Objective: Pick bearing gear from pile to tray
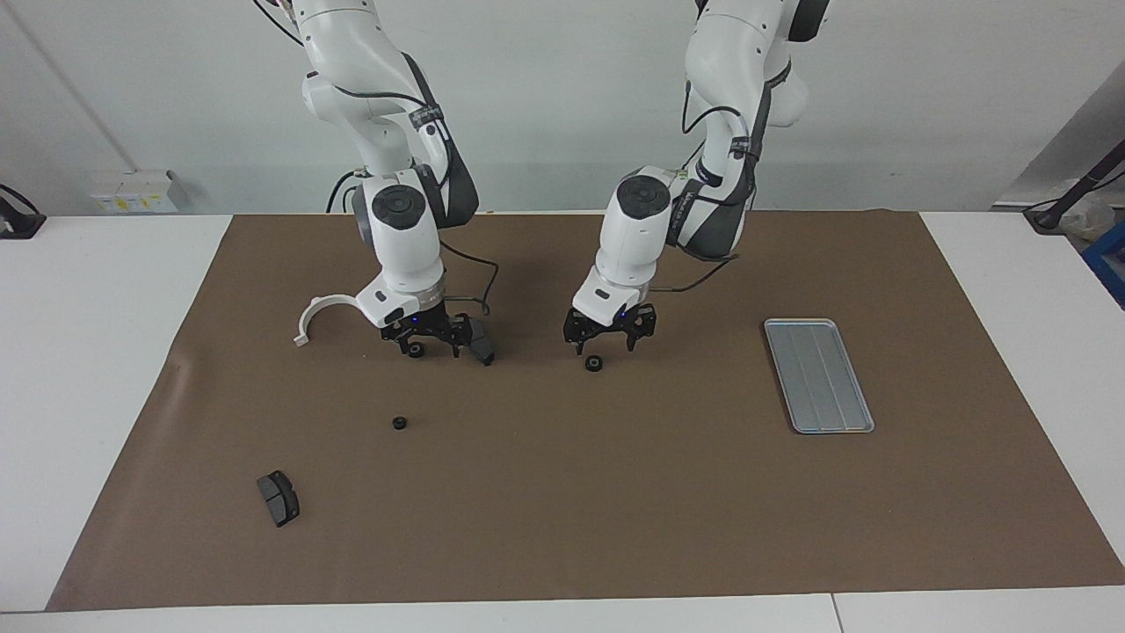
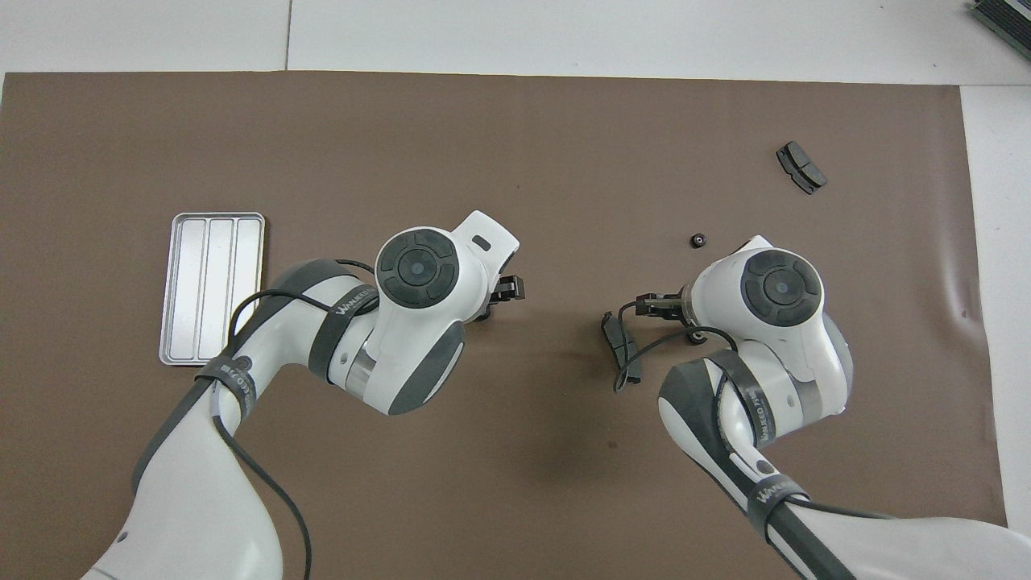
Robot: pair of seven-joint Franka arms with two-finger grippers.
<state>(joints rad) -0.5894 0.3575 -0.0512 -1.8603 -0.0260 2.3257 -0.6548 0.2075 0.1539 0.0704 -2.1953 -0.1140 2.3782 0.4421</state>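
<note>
Bearing gear point(image 1: 594, 362), a small black toothed ring, lies flat on the brown mat toward the middle of the tabletop point(image 1: 105, 352), directly under the left gripper point(image 1: 609, 332), whose fingers stand apart just above it and hold nothing. It looks hard, stiff and light, likely smooth enough to skid or roll if nudged, so a pinch across its outer rim, with one finger coming down on either side, seems the safest hold. Two more such rings lie toward the right arm's end: one point(image 1: 416, 349) under the right gripper point(image 1: 428, 336), whose fingers are also apart and empty, beside a dark brake pad point(image 1: 481, 346), and another point(image 1: 400, 423) farther from the robots. The tray point(image 1: 819, 375) sits well apart toward the left arm's end, and nothing is in it.
</note>
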